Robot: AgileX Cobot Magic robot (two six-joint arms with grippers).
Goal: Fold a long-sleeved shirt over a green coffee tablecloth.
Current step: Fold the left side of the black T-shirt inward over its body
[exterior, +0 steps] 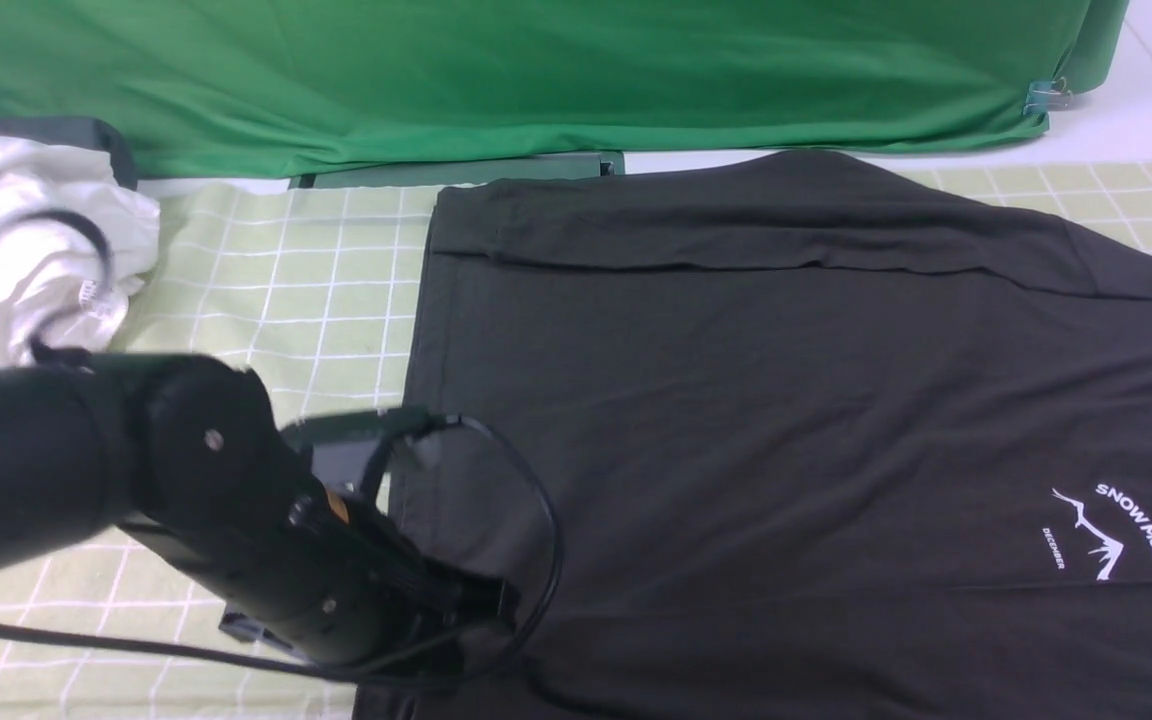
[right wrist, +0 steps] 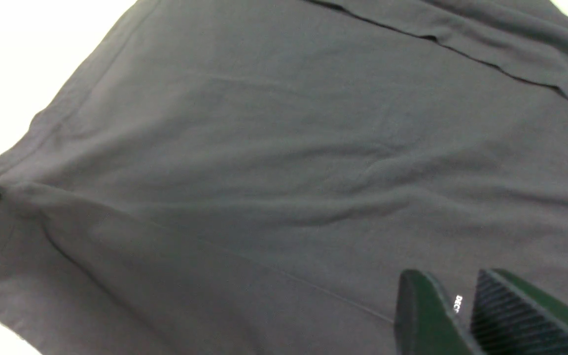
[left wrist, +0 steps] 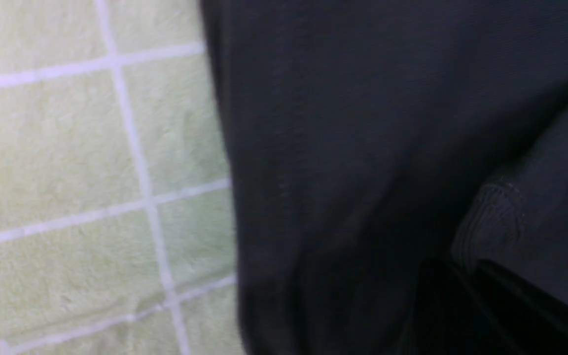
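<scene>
One large black soft-knit long-sleeved shirt point(exterior: 756, 400) with a small white mountain print point(exterior: 1101, 540) lies spread flat on one pale yellow-green tablecloth with thin white grid lines point(exterior: 316, 290), covering it from the middle to its right edge. My left gripper point(exterior: 491, 605) is pressed together at the shirt's left edge near the cloth's near edge; I cannot tell whether fabric is caught. My right gripper point(right wrist: 449, 296) hangs over the print, its jaws narrowly apart and pinching nothing. One crumpled white garment point(exterior: 26, 250) sits at the far left corner. One plain deep-green cloth point(exterior: 536, 80) lies beyond the far edge.
</scene>
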